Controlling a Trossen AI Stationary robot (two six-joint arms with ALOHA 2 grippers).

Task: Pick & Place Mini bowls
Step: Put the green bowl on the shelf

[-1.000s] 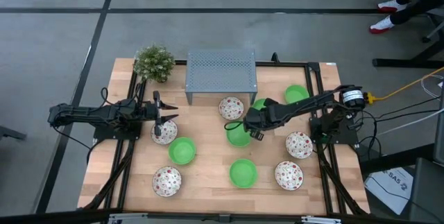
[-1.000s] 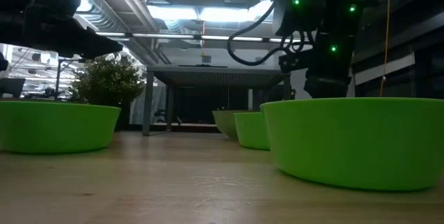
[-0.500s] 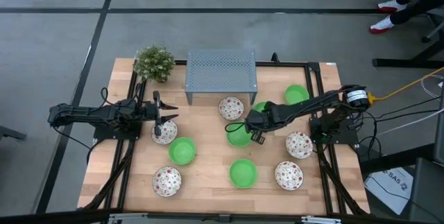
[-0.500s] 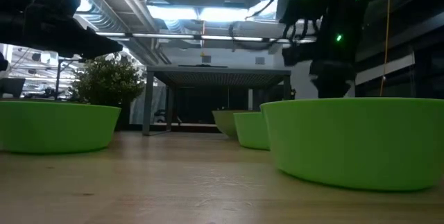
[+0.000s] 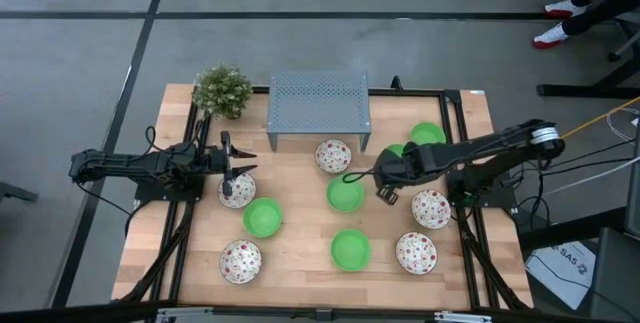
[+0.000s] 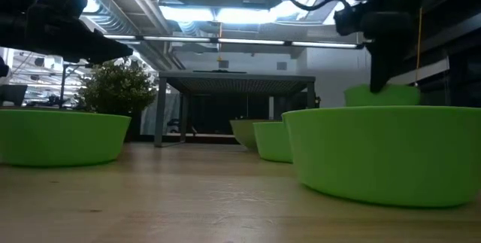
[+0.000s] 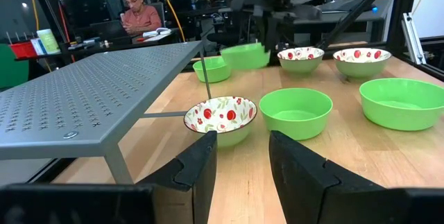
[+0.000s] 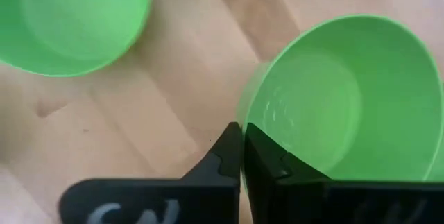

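Ten mini bowls show in the high view, five green and five speckled. My right gripper (image 5: pixel 388 166) is shut on a green bowl (image 5: pixel 398 150) right of the table's middle. That bowl (image 6: pixel 382 95) hangs in the air in the low view. Other green bowls (image 5: pixel 345 195) (image 5: pixel 427 135) and speckled bowls (image 5: pixel 431 208) (image 5: pixel 333 155) rest by their bases on the wood around it. My left gripper (image 5: pixel 238 166) is open above a speckled bowl (image 5: pixel 236 191) on the table's left. Its fingers (image 7: pixel 241 165) point toward the right. My right gripper pinches the green bowl's rim (image 8: pixel 244 116) between its two fingers; the left finger (image 8: pixel 225 156) lies on the outer wall, the other toward the inside. The bowl (image 7: pixel 246 55) is lifted clear of the table and sits tilted in the hold.
The grey perforated stand (image 5: pixel 319 109) is at the far edge, with the potted plant (image 5: pixel 222 90) to its left. Green bowls (image 5: pixel 262 218) (image 5: pixel 351 249) and speckled bowls (image 5: pixel 241 261) (image 5: pixel 416 253) sit toward the near edge. A person (image 7: pixel 139 17) sits beyond the table.
My right gripper has moved toward the table's right edge and upward, carrying the green bowl with it. That bowl now shows above the near bowl's rim in the low view, where it did not show before. The green bowl at the middle stayed in place.
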